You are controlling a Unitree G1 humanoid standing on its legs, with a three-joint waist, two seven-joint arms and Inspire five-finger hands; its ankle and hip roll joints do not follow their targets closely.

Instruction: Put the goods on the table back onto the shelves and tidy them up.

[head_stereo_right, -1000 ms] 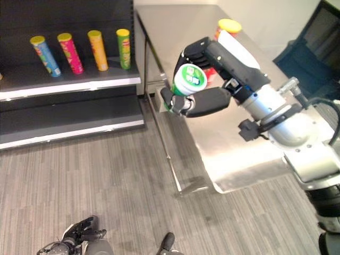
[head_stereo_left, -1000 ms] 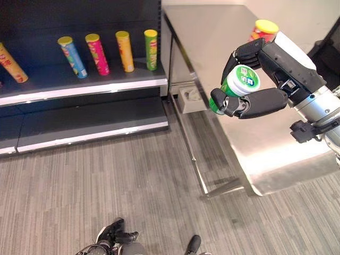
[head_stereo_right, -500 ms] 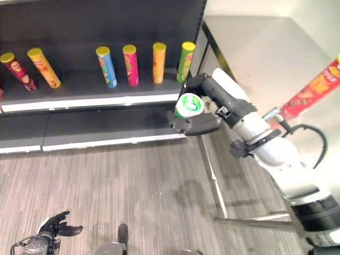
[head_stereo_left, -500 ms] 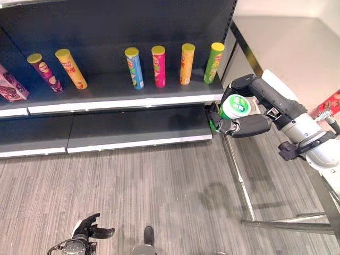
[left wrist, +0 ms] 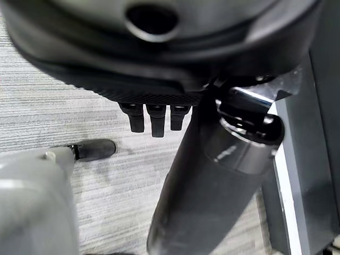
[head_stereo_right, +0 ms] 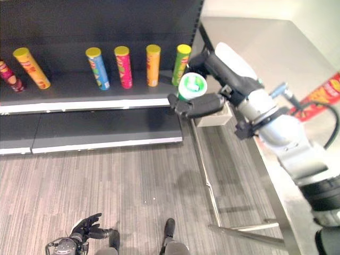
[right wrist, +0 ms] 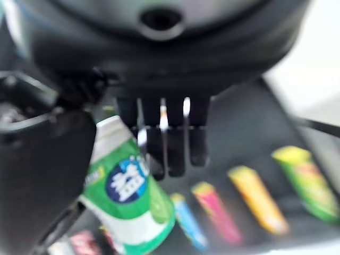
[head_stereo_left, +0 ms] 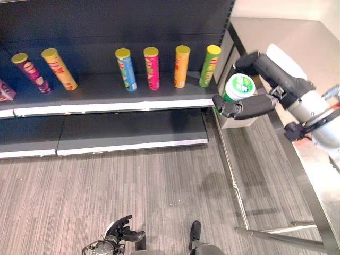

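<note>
The right hand (head_stereo_left: 245,104) clasped a green gum bottle (head_stereo_left: 238,87) at centre right, beside the green chip can (head_stereo_left: 209,65); swinging in could topple that can.

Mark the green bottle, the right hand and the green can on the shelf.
green bottle (head_stereo_left: 240,86), left eye view, on its white lid.
right hand (head_stereo_left: 245,107), left eye view, on the thumb curled under the bottle.
green can (head_stereo_left: 209,67), left eye view, mid-body, rightmost of the row.

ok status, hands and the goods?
Right hand shut on green tub, beside shelf end. Left hand low, idle, open. Four tubes upright nearby; nothing blocking.
</note>
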